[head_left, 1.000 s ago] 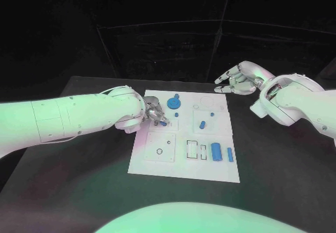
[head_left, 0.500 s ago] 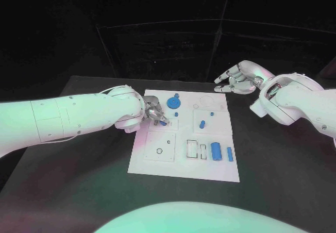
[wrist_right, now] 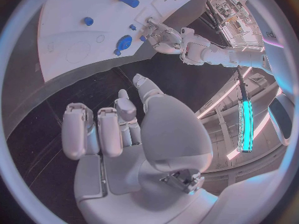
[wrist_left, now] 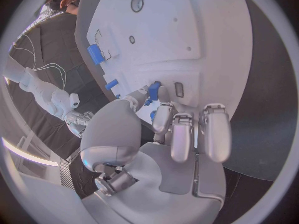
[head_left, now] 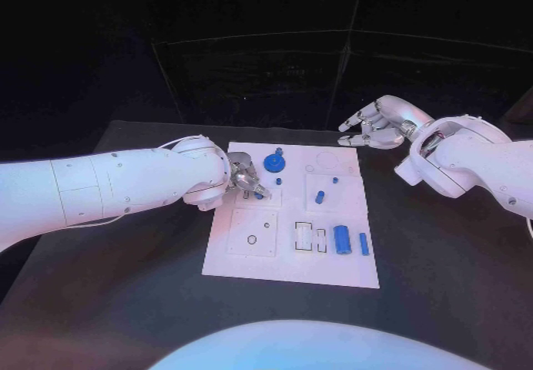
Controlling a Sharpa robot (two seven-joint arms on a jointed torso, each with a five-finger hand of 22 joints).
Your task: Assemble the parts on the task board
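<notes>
Centre: the small blue part sits pinched at the fingertips of your left hand, low over the left half of the task board, just beside the blue disc-shaped part. In the left wrist view the same blue part shows between the thumb and fingertips, next to a small rectangular recess in the board; whether it has already entered a seat cannot be told. The step in hand appears to be placing this part. Your next move probably calls for a fine alignment over the intended recess and a gentle press downward before the fingers let go.

Further out on the board lie a short blue peg, a blue cylinder and a slim blue bar, all apart from one another, seemingly waiting their turn.

Your right hand hovers off the board's far right corner, fingers loosely curled in around nothing.

Surround: the board lies flat on a black worktop; the room beyond is dark, with faint frame lines behind.
</notes>
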